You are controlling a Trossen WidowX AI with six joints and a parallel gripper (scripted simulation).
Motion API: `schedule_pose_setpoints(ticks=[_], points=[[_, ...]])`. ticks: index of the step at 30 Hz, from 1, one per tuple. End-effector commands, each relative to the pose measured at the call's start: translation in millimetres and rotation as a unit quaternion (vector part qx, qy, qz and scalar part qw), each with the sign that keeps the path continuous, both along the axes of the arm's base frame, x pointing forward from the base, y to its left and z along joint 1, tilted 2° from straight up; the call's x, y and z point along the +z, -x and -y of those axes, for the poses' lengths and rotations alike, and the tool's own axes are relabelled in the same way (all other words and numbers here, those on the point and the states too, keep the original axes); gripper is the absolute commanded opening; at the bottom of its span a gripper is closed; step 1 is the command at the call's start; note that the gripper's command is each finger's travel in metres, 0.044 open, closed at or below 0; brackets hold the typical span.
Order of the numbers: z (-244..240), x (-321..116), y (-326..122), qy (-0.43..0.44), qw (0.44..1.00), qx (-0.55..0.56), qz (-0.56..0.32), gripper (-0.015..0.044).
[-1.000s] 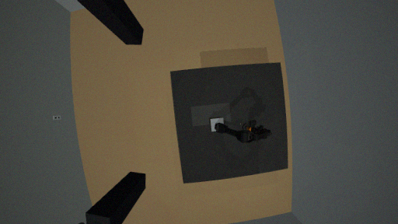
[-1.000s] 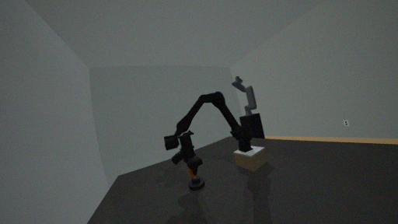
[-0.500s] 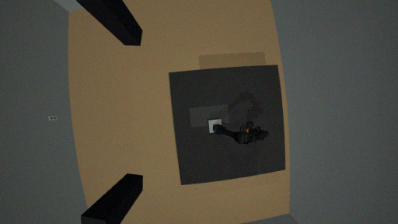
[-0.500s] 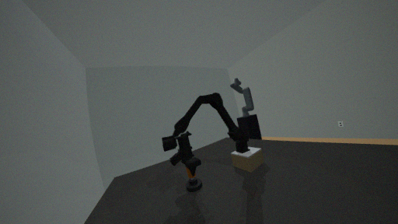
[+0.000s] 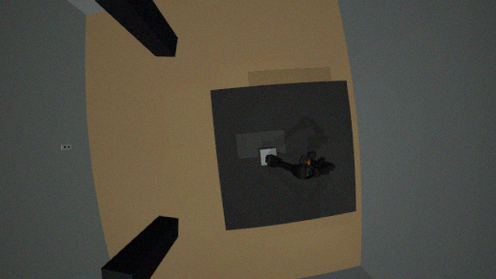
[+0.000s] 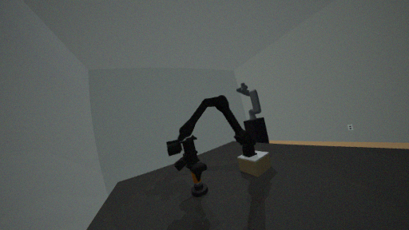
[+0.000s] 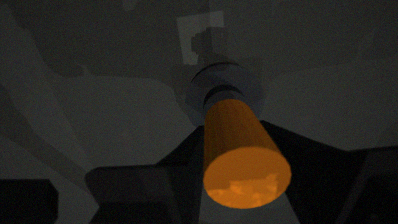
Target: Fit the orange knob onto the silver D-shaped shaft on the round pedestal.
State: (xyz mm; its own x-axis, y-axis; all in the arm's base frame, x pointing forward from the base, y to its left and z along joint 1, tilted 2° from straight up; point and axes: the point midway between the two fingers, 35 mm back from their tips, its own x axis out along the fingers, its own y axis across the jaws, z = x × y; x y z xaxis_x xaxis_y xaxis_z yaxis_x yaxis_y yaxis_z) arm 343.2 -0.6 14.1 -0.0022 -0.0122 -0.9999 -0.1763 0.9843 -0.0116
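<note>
The orange knob (image 5: pixel 308 162) (image 6: pixel 196 178) (image 7: pixel 247 177) is held upright or nearly so, right above the dark round pedestal (image 6: pixel 199 192) (image 7: pixel 256 95). My gripper (image 6: pixel 197 174) (image 7: pixel 230 128) is shut on the knob, with a black finger on each side of it. The knob's lower end is at or just above the pedestal's raised round collar in the exterior view. Whether they touch is too small and dark to tell. The silver shaft, the knob's hole and both flat sides are hidden. The wrist view shows the knob's round top end nearest the camera.
The arm's base stands on a block (image 6: pixel 256 166) with a white top, behind the pedestal in the exterior view. The dark table top (image 5: pixel 247 199) (image 6: pixel 339 184) lies around them. A grey arm shape (image 6: pixel 255 101) on a black post (image 6: pixel 256 129) shows beyond the table.
</note>
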Motion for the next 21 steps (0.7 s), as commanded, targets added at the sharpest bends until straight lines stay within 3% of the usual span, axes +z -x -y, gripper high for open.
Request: schedule_pose_setpoints(ticks=[1,21], points=[[0.5,-0.3,-1.0,0.001,1.000,0.002,0.002,0.0000],[0.2,-7.2,-0.5,0.001,1.000,0.004,0.002,0.0000]])
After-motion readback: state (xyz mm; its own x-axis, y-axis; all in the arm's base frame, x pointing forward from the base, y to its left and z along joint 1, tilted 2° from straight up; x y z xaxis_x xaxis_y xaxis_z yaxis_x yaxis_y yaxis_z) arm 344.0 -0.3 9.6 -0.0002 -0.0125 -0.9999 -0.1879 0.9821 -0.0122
